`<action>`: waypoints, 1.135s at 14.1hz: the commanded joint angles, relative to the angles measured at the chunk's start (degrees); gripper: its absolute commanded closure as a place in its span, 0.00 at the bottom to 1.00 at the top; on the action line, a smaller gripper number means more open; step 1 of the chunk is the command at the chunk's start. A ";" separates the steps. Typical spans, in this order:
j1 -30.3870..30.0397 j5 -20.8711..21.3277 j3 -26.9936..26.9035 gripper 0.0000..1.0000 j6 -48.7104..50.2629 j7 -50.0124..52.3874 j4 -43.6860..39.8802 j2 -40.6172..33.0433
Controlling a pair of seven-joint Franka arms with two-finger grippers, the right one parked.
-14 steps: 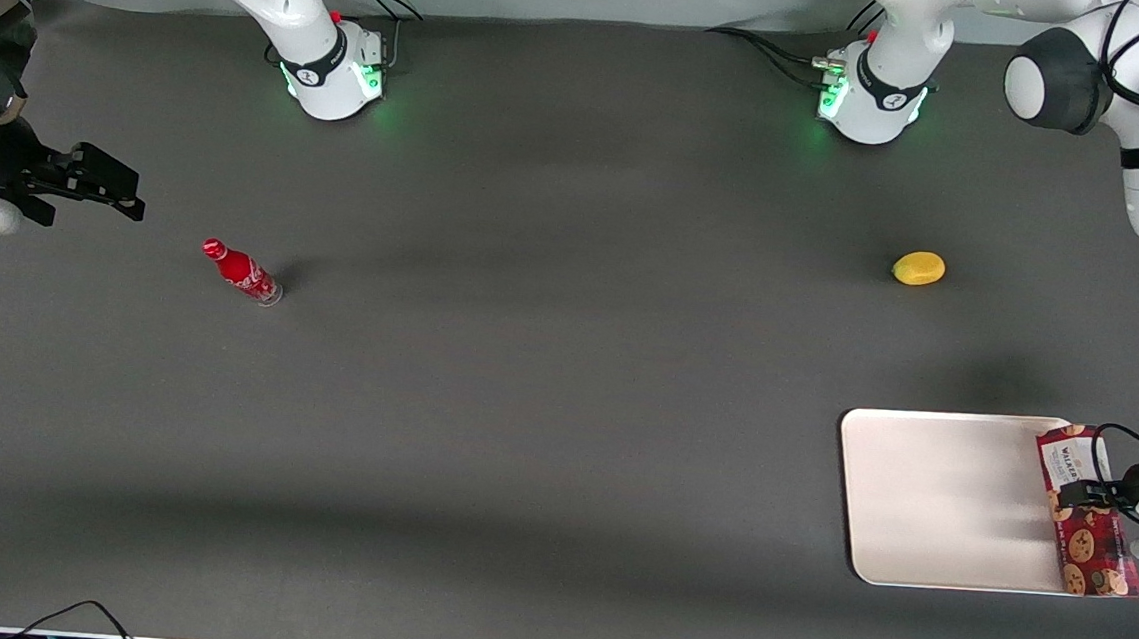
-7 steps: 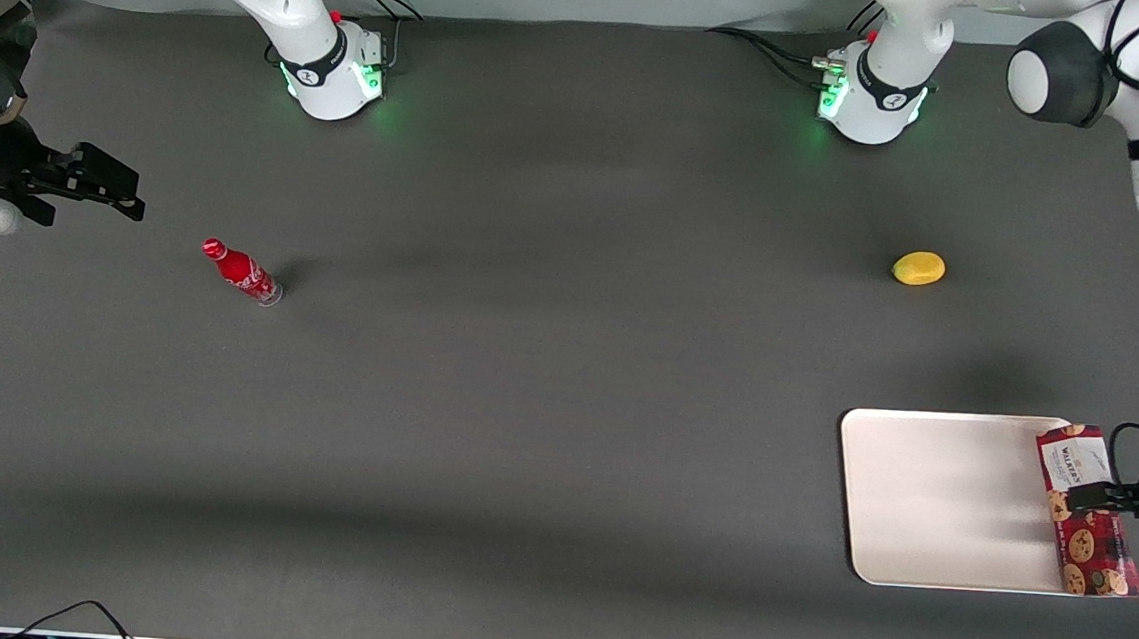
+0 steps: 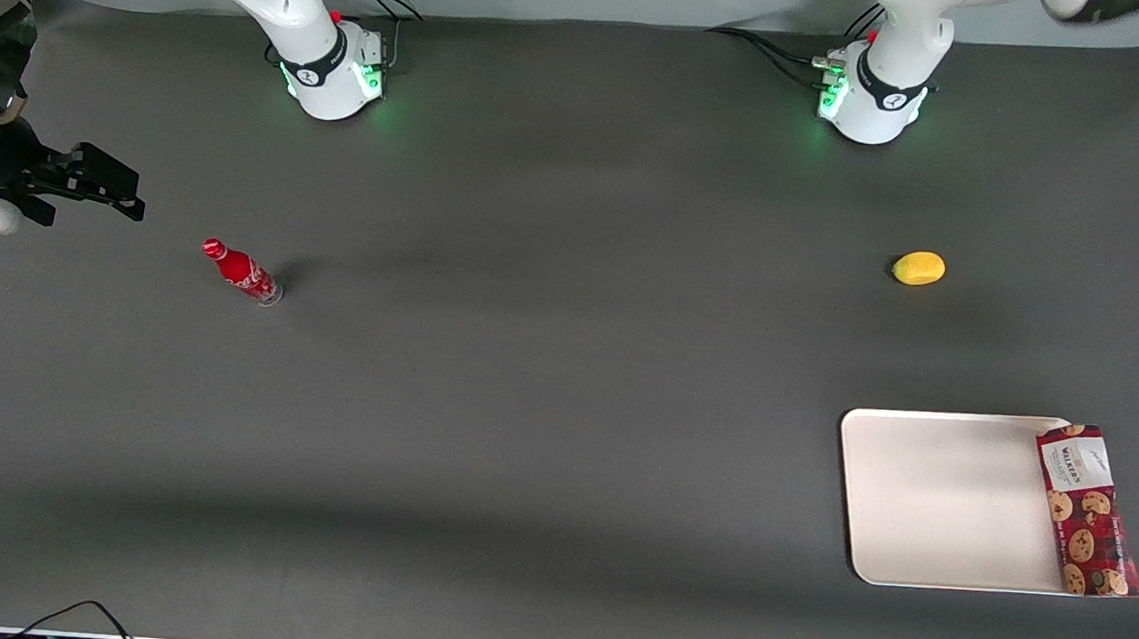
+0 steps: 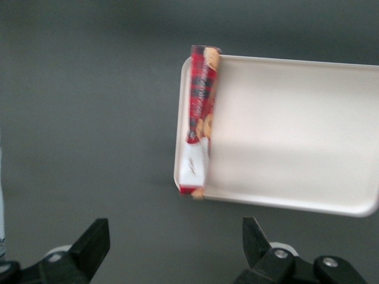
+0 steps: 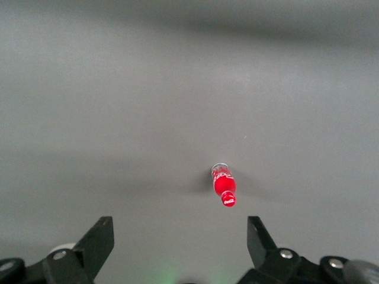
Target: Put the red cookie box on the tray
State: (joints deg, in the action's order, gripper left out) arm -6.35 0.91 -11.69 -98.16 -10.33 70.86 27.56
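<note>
On the tray's (image 3: pixel 938 501) edge toward the working arm's end of the surface (image 3: pixel 543 408) lies the red cookie box (image 3: pixel 1085 510), flat along the rim and seemingly overhanging it a little (how much rests inside is hard to judge). Above and apart from it hangs the pincer (image 4: pixel 176 248), its fingers (image 4: pixel 95 239) spread wide, holding nothing. Farther from the front camera sits a yellow lemon (image 3: pixel 919 268).

Smooth tray (image 3: pixel 938 496) (matt table (image 3: pixel 563 409))
</note>
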 commanded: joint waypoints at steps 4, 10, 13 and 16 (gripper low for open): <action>0.90 2.60 8.69 0.00 -2.19 4.53 25.43 -22.97; 1.34 -0.19 15.01 0.00 1.29 4.88 32.77 -31.87; 1.34 -2.41 18.01 0.00 2.63 8.65 31.27 -32.04; 1.34 -2.23 18.55 0.00 3.33 8.66 30.57 -31.87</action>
State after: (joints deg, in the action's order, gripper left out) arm -5.11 -0.89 7.10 -95.78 -2.46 101.41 -3.60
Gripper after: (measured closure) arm 0.000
